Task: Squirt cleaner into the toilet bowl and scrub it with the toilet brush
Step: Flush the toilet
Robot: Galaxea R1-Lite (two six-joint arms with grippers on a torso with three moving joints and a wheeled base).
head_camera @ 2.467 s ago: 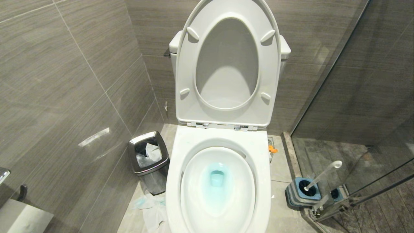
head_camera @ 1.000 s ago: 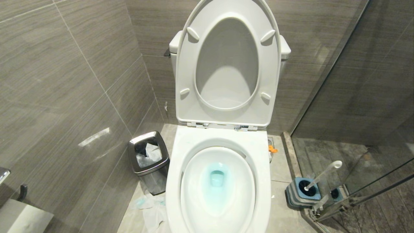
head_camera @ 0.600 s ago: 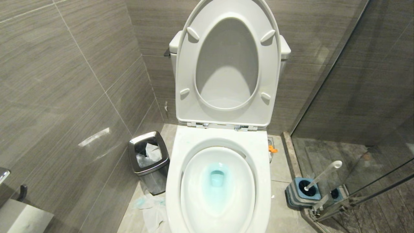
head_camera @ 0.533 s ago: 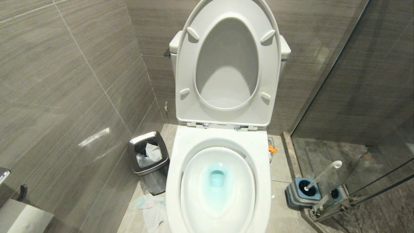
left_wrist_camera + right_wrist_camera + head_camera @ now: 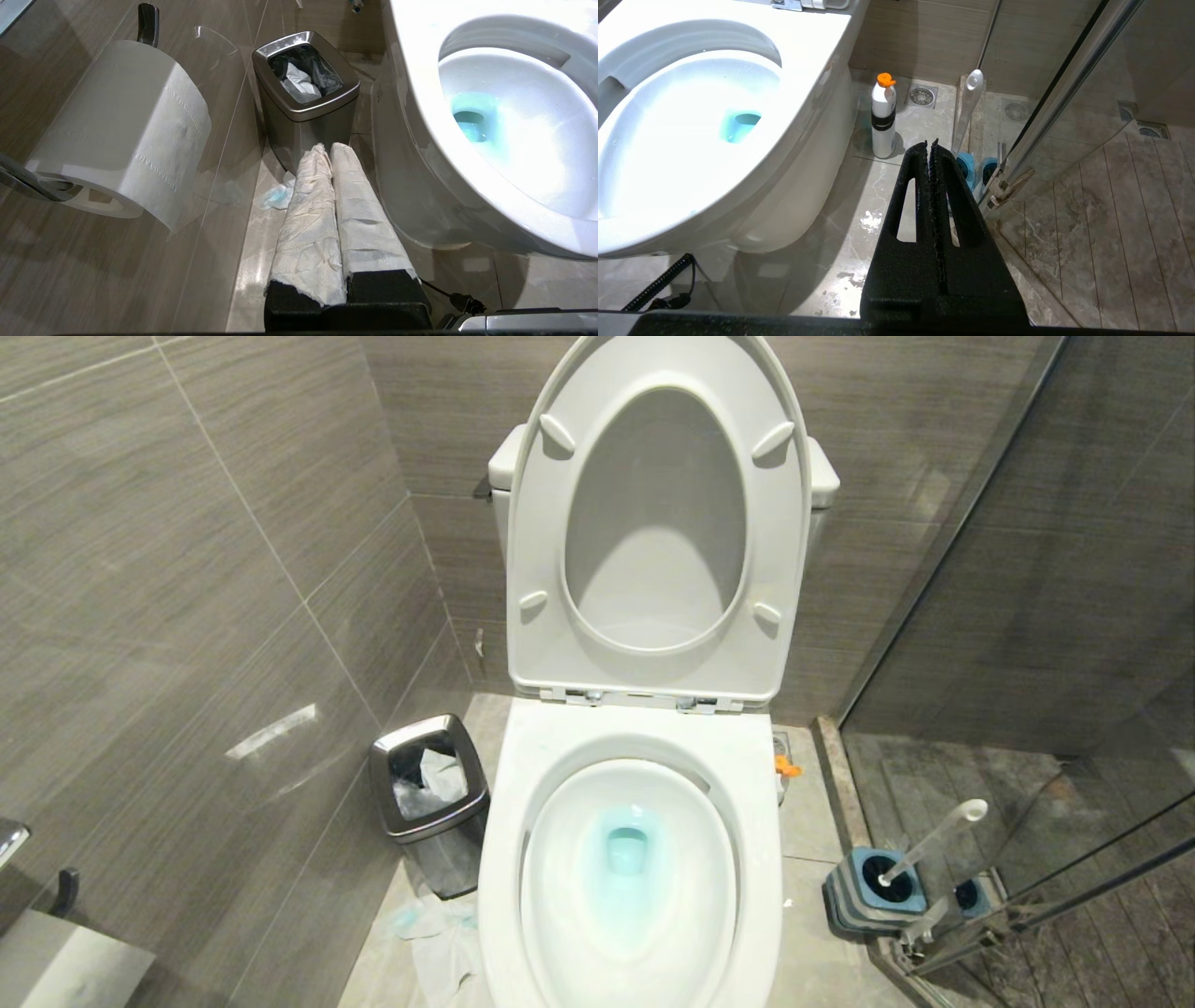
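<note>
The toilet bowl (image 5: 627, 887) filled the lower centre of the head view, with blue-tinted water at its drain, and its seat and lid (image 5: 658, 523) stood raised against the back wall. To the left of the bowl, the steel waste bin (image 5: 429, 798) stood close to the tiled wall, so the gap there was narrow, and crumpled paper (image 5: 439, 943) lay on the floor in front of the bin. At the lower right of the frame, the toilet brush (image 5: 934, 845) leaned in its grey-and-blue holder (image 5: 873, 891), just beside the glass shower door (image 5: 1027, 616). In the right wrist view, the cleaner bottle (image 5: 883, 116) with an orange cap stood on the floor between the bowl and the brush. The right gripper (image 5: 931, 144) was closed and empty, low in that frame. The left gripper (image 5: 327, 151), wrapped in white paper, was also closed and held nothing, beside a toilet paper roll (image 5: 126, 130) on the wall.
</note>
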